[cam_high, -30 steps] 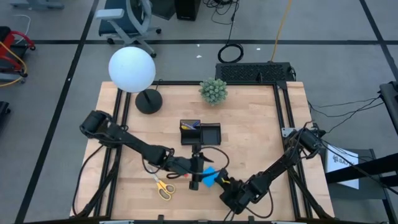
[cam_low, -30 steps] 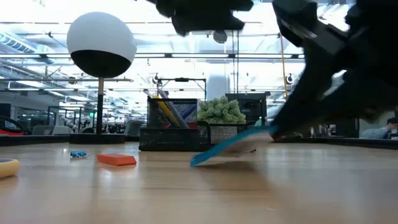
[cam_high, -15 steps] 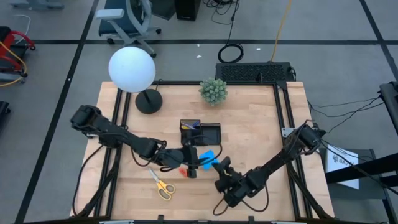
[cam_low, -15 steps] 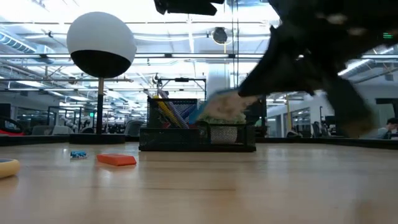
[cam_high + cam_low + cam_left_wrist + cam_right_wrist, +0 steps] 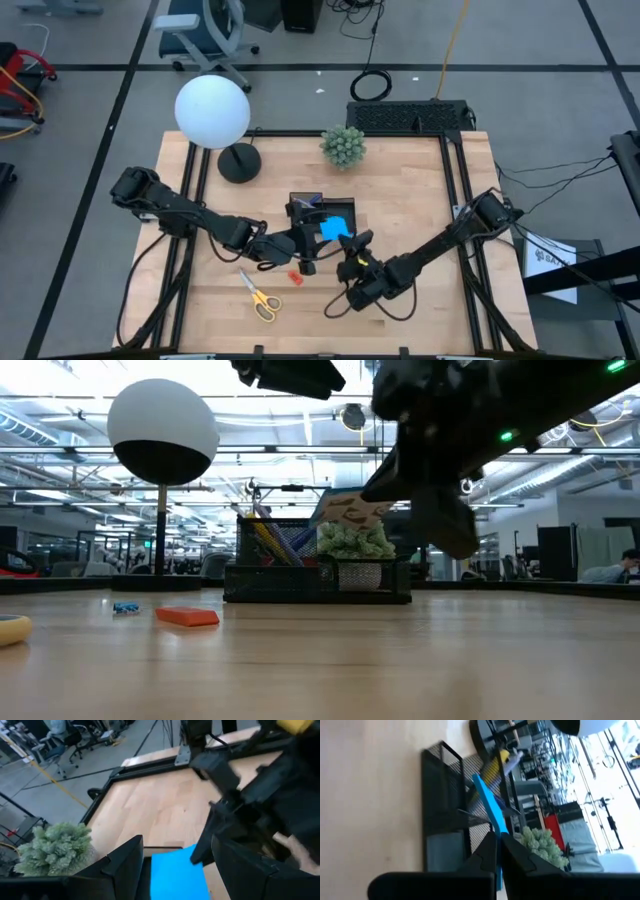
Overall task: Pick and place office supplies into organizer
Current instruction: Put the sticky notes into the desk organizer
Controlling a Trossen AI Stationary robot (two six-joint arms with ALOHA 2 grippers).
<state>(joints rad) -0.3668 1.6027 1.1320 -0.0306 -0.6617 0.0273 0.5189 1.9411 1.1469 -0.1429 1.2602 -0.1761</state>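
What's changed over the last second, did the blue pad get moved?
Yes. The right gripper, shut on the blue pad, lifted it off the table and carried it back to above the organizer. The left gripper, fingers open and empty, drew back toward its own side. The scissors, red piece, lamp and plant stayed put.

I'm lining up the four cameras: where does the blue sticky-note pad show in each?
High view: blue sticky-note pad over the organizer.
Low view: tilted above the organizer, only its pale underside showing.
Left wrist view: bottom centre.
Right wrist view: edge-on, centre.
Shared landmark: green plant ball.
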